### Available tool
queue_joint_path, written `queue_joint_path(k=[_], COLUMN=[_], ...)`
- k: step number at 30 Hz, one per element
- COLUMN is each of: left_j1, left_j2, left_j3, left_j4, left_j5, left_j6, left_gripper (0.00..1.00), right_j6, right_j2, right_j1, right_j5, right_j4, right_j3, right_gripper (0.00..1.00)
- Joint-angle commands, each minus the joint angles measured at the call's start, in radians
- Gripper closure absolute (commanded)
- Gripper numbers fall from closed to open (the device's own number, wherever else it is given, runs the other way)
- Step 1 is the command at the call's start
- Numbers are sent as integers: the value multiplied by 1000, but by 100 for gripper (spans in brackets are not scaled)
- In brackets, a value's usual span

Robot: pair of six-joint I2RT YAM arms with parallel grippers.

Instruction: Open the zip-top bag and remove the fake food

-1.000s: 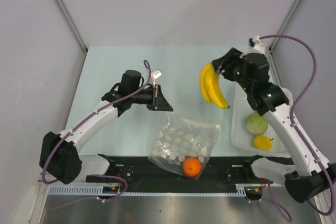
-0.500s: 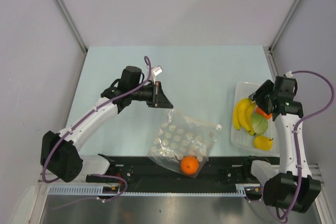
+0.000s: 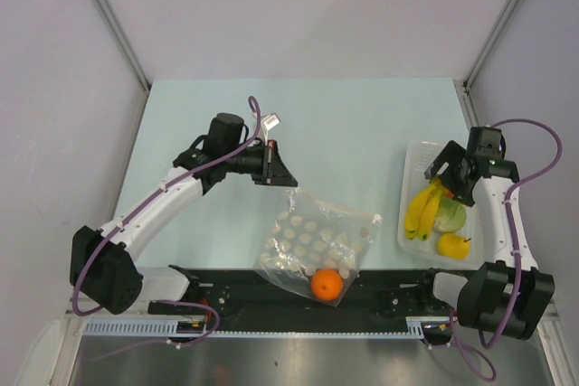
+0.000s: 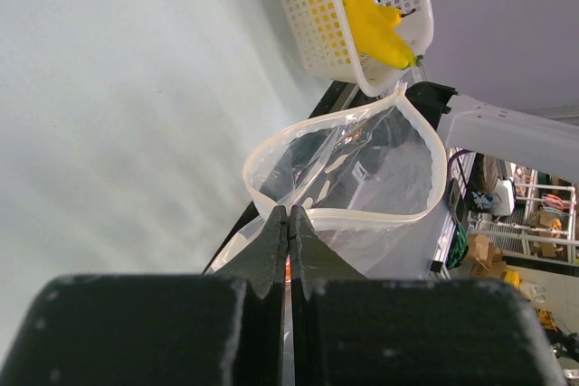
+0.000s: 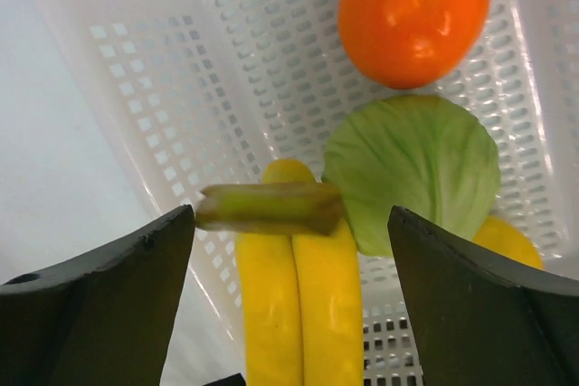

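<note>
The clear zip-top bag (image 3: 317, 240) lies at the near middle of the table, mouth held open, with a round orange (image 3: 327, 286) in its near end. My left gripper (image 3: 276, 171) is shut on the bag's rim (image 4: 344, 216) and holds it up. My right gripper (image 3: 445, 178) is open above the white basket (image 3: 409, 232). The yellow banana bunch (image 5: 298, 296) lies in the basket between the open fingers, apart from both. The pale green cabbage (image 5: 416, 169), small orange piece (image 5: 414, 11) and yellow lemon-like fruit (image 5: 511, 241) lie beside it.
The white perforated basket (image 5: 181, 88) stands at the table's right edge, by the right wall; it also shows in the left wrist view (image 4: 312, 24). A black rail (image 3: 226, 288) runs along the near edge under the bag's end.
My right arm carried the banana bunch from mid-table over to the basket and let it go there. My left gripper has held the bag rim still.
</note>
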State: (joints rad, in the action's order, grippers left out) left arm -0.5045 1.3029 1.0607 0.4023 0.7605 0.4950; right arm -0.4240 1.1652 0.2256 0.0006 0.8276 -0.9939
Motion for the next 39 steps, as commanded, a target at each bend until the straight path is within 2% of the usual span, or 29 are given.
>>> queue_joint_path(k=[1,2,8,9,12,14,20,25,29,34,37,38,39], left_j1=[0,0,0,0,0,0,-2,-2,0,-2,-2,-2,0], left_j2=[-22,-19,-8,-5,7,12,21,22,33,45,50,50,52], left_j3=[50,54,81,82,96,105,153,171,197,211,222,232,239], left_j4=[-10,-3,6,4,3,7,50,75,87,90,110,134,150], left_j5=[-9,-9,7,5,-3,-7,-39,-72,-81,-72,-92,-121,-142], left_j6=[-21,-21,-23,-24,-22,-29,-65,-76,-90,-96,-107,-108,-108], left_gripper=[100,100,100,100,100,100,100,100,100,100,100,100,99], right_j6=[73,79,132,137,159,174,208,182,146,133,111,94,82], right_j2=[-74,-79,-41,-27,13,49,155,191,186,165,154,134,122], right_j1=[-20,-32,-222,-262,-359,-440,-601,-646,-680,-701,-707,-710,-712], right_j5=[78,66,-244,-357,-547,-603,-697,-757,-789,-740,-729,-723,-715], right_j4=[68,68,15,-16,-79,-114,-148,-192,-238,-272,-280,-283,-291], right_j3=[-84,-97,-204,-207,-193,-174,-154,-109,-57,-3,11,24,32], right_gripper=[6,6,10,10,10,10,15,21,30,31,47,60,67])
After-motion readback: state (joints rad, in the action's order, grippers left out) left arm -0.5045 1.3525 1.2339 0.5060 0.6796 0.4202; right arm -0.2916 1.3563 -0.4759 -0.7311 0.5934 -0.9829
